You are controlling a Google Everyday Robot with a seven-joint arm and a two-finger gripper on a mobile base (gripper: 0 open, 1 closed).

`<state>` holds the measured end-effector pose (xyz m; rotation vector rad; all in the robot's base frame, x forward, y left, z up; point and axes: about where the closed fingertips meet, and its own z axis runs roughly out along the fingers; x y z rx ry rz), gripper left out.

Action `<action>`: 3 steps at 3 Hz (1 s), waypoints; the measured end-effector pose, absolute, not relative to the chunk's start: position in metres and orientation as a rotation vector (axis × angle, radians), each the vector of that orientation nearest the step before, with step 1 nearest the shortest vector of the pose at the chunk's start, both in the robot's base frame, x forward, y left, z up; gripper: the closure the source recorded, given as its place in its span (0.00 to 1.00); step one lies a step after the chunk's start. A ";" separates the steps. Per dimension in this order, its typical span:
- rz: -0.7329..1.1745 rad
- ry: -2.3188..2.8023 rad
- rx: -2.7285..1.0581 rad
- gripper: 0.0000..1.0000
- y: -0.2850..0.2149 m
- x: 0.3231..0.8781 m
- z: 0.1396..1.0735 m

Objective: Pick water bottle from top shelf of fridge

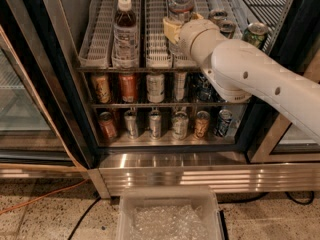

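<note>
The water bottle point(181, 0), clear and ribbed, stands upright above the fourth lane of the top shelf point(100, 31) of the fridge point(62, 84); its cap is cut off by the top edge of the view. My gripper point(176, 28), with a yellowish finger point(170, 30), is shut around the bottle's lower part and holds it raised off the lane tray. The white arm point(250, 74) reaches in from the right and hides the bottle's base and the lanes behind it.
A brown-liquid bottle point(125, 34) with a white cap stands two lanes to the left. Cans point(257, 34) sit at the shelf's right end. Two rows of cans point(155, 86) fill the lower shelves. A clear plastic bin point(167, 216) stands on the floor in front.
</note>
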<state>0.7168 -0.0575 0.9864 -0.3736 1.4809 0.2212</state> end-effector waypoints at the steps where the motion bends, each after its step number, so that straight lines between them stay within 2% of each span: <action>1: 0.257 1.441 -0.397 1.00 -0.051 0.712 1.013; 3: 0.347 1.487 -0.481 1.00 -0.079 0.676 1.017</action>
